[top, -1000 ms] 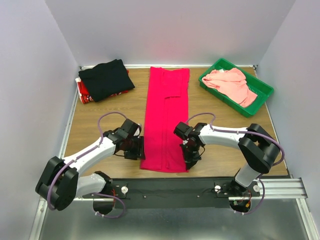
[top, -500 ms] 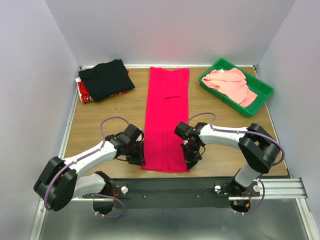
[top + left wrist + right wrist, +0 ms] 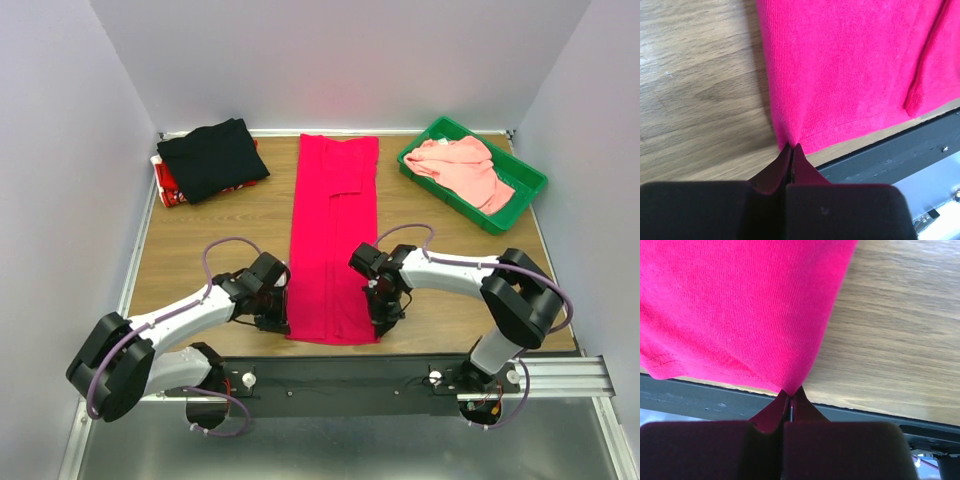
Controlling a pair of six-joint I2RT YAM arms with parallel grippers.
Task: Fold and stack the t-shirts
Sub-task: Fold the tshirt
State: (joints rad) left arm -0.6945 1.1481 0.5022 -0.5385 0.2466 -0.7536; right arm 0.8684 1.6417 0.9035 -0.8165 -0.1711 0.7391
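Left gripper (image 3: 791, 148) and right gripper (image 3: 791, 392) pinch the crimson t-shirt (image 3: 333, 230) — near hem corners (table (image 3: 200, 250) wood flanking).

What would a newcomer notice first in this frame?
The crimson t-shirt lies folded into a long strip down the middle of the table, with the left fingers and right fingers each pinched shut on a near corner of it. Behind, a black t-shirt lies folded at the far left, and a salmon-pink t-shirt is heaped in the green tray at the far right.
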